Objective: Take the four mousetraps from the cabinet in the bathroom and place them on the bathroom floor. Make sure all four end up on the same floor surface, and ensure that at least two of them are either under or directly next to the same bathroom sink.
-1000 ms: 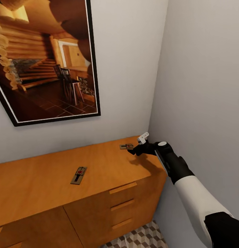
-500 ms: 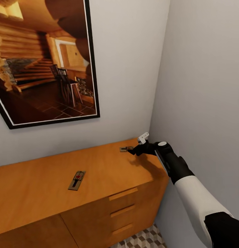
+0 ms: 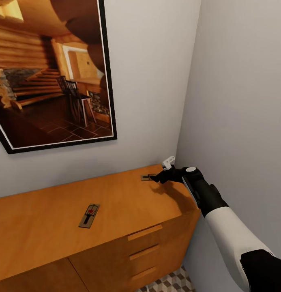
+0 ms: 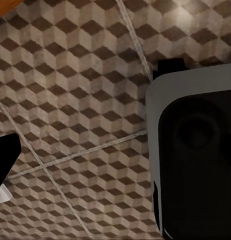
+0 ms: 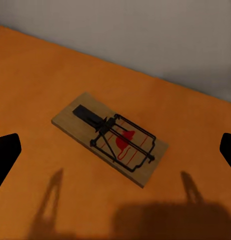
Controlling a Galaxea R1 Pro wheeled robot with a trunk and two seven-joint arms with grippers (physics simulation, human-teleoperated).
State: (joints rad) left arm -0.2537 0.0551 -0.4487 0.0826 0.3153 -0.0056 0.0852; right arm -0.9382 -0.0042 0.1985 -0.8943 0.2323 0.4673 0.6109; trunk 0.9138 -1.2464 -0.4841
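Two mousetraps lie on top of the orange-brown cabinet (image 3: 128, 202): one (image 3: 89, 215) near the middle, one (image 3: 147, 177) at the far right by the wall corner. My right gripper (image 3: 157, 177) hovers just right of that far mousetrap, open. In the right wrist view this mousetrap (image 5: 110, 137) lies flat between the spread black fingertips (image 5: 5, 157), its red mark and dark wire facing up, untouched. The left wrist view looks down at the cube-patterned bathroom floor (image 4: 85, 100), with one dark finger (image 4: 4, 160) of the left gripper at the edge.
A large framed picture (image 3: 55, 73) hangs on the wall above the cabinet. A grey side wall (image 3: 237, 101) stands close on the right of my right arm. Drawers with bar handles (image 3: 145, 232) face me. Part of my own base (image 4: 195, 155) sits over the floor.
The whole head view has tilted up slightly, so the camera moved. My right gripper now sits level with the far mousetrap's end, still open.
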